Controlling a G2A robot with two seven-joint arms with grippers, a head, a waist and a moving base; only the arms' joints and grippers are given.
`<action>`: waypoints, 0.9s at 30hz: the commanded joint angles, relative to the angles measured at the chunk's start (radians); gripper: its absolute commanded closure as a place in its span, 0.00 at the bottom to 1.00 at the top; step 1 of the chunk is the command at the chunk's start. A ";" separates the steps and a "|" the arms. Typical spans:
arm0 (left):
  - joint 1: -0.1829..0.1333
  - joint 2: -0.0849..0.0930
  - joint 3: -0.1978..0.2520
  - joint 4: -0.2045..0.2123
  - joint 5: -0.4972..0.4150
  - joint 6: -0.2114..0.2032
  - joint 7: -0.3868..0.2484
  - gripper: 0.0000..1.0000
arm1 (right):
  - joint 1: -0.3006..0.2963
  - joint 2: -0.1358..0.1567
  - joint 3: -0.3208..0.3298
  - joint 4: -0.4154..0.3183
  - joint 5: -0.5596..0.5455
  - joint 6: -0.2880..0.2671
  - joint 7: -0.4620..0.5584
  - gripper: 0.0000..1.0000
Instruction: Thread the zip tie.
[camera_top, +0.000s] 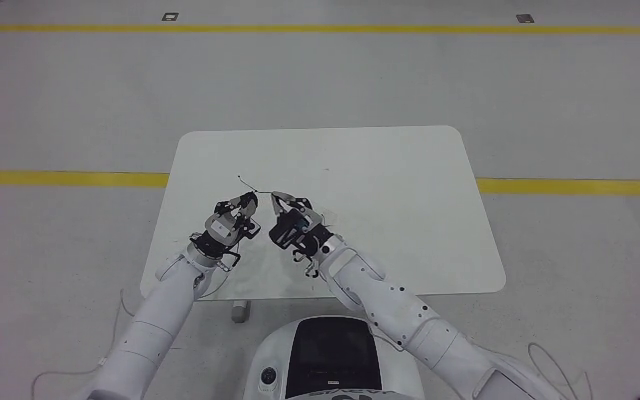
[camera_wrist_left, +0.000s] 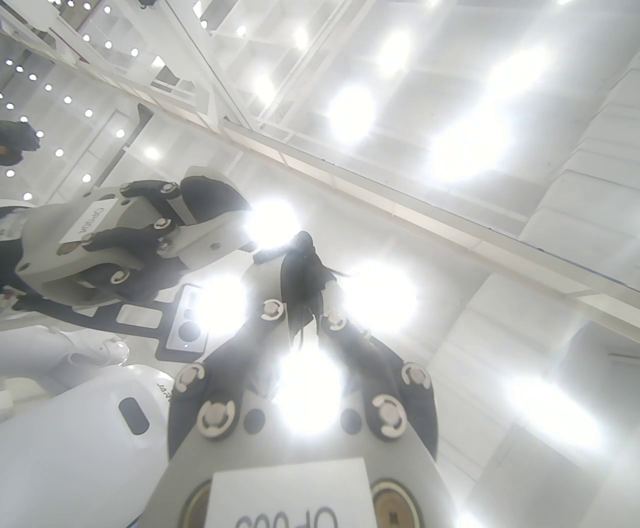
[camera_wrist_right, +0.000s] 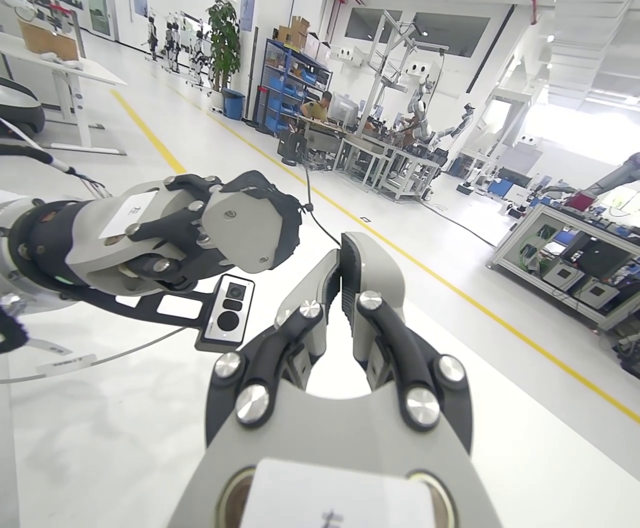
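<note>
– Two grippers hang above the table (camera_top: 400, 160), midway between its near and far edges, left of centre. State of each?
– Right gripper (camera_wrist_right: 342, 260): pads pressed together, pinching one end of the zip tie (camera_wrist_right: 325, 228). Left gripper (camera_wrist_right: 297, 212): fingers likewise closed, with the tie caught at their tips.
– Lie of the tie?
– Off the table, in the air. Its long axis runs the short span from the right tips across to the left, roughly parallel to the near edge. A free length runs on past the left gripper toward the far left corner.
– Threaded?
– Judged yes; no closed loop seen. A small bulge at the left tips may be the head; cannot confirm.
– What governs the next move?
– The free end lies on the left gripper's side, away from the right jaws. The strap is thin, so slip is the risk.
</note>
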 joint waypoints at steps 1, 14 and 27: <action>0.000 0.000 0.000 0.000 0.000 0.000 0.000 1.00 | -0.002 0.004 0.002 -0.005 0.000 0.000 0.003 1.00; 0.000 0.000 0.000 0.000 0.000 0.000 0.000 1.00 | -0.012 0.020 0.014 -0.022 0.000 -0.004 0.022 1.00; 0.000 0.000 0.000 0.000 0.000 0.000 0.000 1.00 | -0.016 0.025 0.026 -0.021 0.000 -0.013 0.031 1.00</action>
